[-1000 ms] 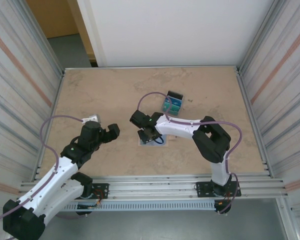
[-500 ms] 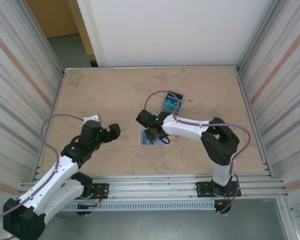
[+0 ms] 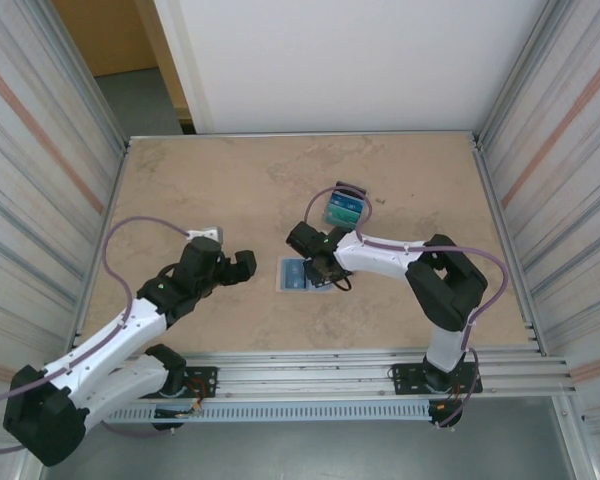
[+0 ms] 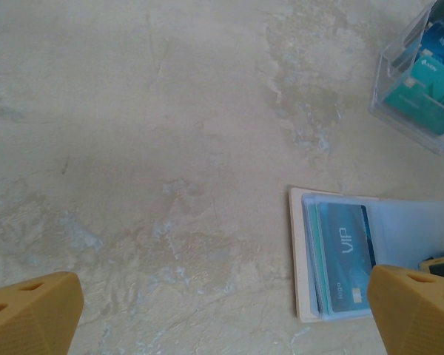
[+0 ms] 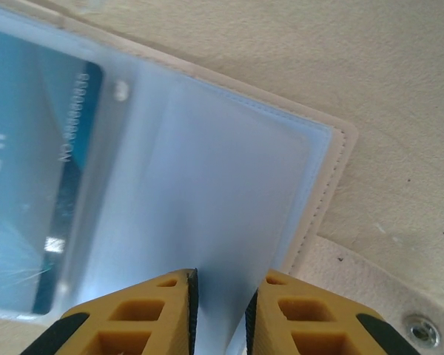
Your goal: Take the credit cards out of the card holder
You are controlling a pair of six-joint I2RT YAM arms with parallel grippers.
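The left gripper hovers with its jaws spread wide and nothing between them. Just to its right the open card holder lies flat on the table, with blue and teal cards tucked in the pocket nearest it. The right gripper sits low over the holder's far half, jaws at a narrow slit above the clear sleeve. Possibly they nip it, though I cannot tell. A clear box stands beyond, apart.

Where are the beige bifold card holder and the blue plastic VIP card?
Beige bifold card holder (image 4: 297,251): left wrist view, its left rim.
Blue plastic VIP card (image 4: 345,255): left wrist view, its middle.
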